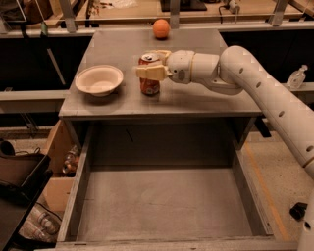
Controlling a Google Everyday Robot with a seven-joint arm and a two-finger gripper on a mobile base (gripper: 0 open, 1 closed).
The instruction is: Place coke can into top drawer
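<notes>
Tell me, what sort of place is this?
Probably a robotics lab or workshop: a white robot arm holds its hand at a small red-orange soda can on a plain grey cabinet top, its wide grey drawer pulled open, with cluttered wooden workbenches behind.

Claw [149, 63] at the coke can [149, 87], bowl [98, 80] near beside it; top drawer [162, 206] below seems open to entry.
</notes>
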